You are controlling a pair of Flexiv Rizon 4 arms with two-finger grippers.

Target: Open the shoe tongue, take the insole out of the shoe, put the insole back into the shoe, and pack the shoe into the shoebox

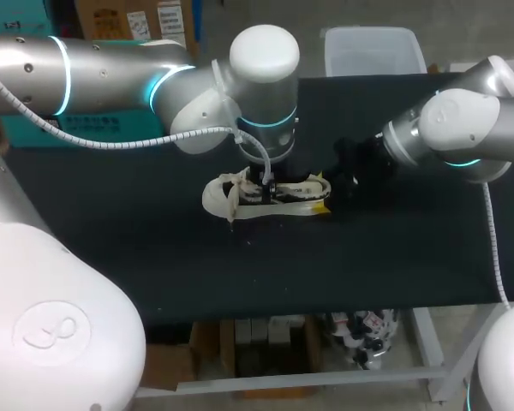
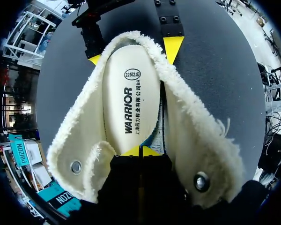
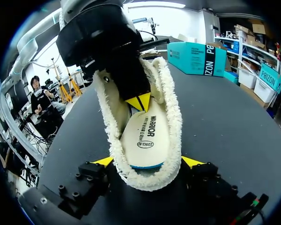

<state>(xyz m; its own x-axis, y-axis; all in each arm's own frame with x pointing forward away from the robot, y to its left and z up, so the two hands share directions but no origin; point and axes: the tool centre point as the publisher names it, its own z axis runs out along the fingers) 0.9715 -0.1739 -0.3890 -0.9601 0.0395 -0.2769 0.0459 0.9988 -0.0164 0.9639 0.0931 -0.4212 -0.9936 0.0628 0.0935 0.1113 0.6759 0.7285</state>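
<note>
**Left gripper (image 2: 140, 151) down in the shoe (image 1: 231, 199), right gripper (image 3: 147, 161) on the heel**

Here's the shoe, cream and fleecy, lying on the black table (image 1: 111, 248) just above the centre of the head view. Its heel points toward the right of the frame. The left arm sweeps in from the upper left, and its wrist stands straight over the shoe, hiding the middle of it. The right arm comes in from the right edge, with its gripper at the shoe's right end.

Down at the left wrist, the fleece sides are folded wide open. The pale insole (image 2: 131, 98) lies flat inside, printed face up. The left gripper's two yellow tips are pressed tight together, with their points on the insole at the end away from the heel. Whether any of the insole is nipped between them, I cannot tell. A metal snap (image 2: 76, 166) shows on the open flap beside this gripper.

Over at the right wrist, the fingers stand wide apart. One yellow tip sits against each side of the fleecy heel, so the shoe is held between them. The other gripper's tips point down into the shoe ahead.
</note>
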